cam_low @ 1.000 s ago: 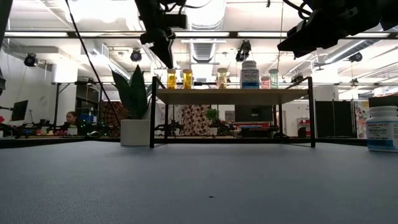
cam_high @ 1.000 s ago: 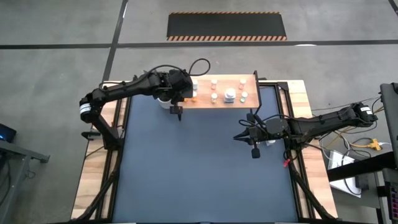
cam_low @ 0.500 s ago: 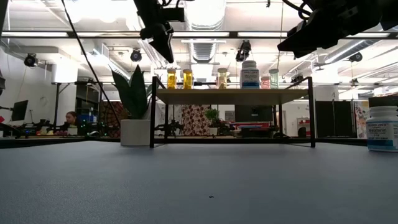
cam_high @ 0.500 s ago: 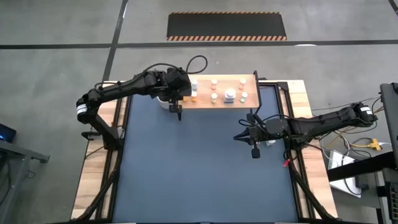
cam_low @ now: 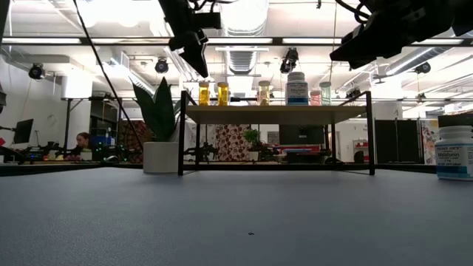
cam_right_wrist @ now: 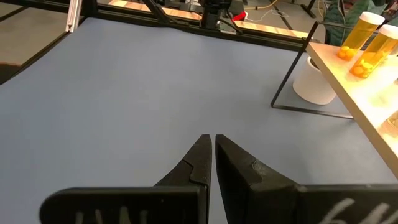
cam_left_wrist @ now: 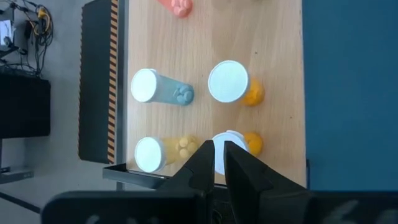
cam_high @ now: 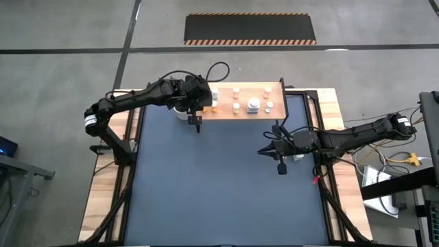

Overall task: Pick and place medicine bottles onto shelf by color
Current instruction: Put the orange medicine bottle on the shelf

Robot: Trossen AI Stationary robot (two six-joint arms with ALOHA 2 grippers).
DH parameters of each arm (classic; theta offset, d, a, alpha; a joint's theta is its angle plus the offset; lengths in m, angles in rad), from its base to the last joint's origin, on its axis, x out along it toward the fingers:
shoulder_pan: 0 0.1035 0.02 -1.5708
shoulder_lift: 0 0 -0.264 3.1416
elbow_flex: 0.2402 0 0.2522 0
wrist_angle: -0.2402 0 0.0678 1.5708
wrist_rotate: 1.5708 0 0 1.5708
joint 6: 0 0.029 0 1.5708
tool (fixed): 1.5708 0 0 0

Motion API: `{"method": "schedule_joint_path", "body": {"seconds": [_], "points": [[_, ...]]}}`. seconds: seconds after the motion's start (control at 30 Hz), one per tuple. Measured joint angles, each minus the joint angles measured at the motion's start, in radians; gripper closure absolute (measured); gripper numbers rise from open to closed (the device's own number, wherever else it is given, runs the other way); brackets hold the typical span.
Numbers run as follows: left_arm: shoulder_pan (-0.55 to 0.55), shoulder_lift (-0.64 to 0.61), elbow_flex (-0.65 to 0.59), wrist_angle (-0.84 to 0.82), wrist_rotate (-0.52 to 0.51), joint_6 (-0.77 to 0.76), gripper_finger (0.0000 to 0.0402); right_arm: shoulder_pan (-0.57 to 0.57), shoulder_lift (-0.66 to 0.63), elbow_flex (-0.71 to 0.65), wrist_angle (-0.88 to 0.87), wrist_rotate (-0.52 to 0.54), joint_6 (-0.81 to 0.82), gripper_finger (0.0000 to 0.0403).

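The shelf stands at the table's far edge with several medicine bottles on it. In the left wrist view they are white-capped: two orange, one teal, one yellow. My left gripper points down above the shelf's left end. It is shut and empty, over the front-left orange bottle. My right gripper is shut and empty. It hangs above the table's right part and points toward the table's left edge. A larger white bottle stands on the table at the right.
A white plant pot stands on the table beside the shelf's left legs and shows in the right wrist view. The dark blue tabletop lies bare in front of the shelf. A person sits far off in the room.
My left gripper has held still above the shelf's left end. The bottles stand as before.
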Motion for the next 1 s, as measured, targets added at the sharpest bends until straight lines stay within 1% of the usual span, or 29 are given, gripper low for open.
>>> {"method": "schedule_joint_path", "body": {"seconds": [0.47,0.63,0.77,1.0], "points": [[0.000,0.010,-0.006,0.000,0.000,-0.004,0.0384,0.000,0.000,0.000,-0.007,0.000,0.000,0.0390],[0.001,0.010,-0.007,-0.039,0.000,-0.026,0.0384,0.000,0.000,0.000,-0.007,0.000,0.000,0.0390],[0.001,0.009,-0.019,-0.032,0.000,-0.026,0.0384,0.000,0.000,0.000,-0.007,0.000,0.000,0.0390],[0.001,-0.002,-0.034,-0.034,-0.016,-0.027,0.0384,0.000,0.000,0.000,-0.006,0.000,0.000,0.0390]]}}
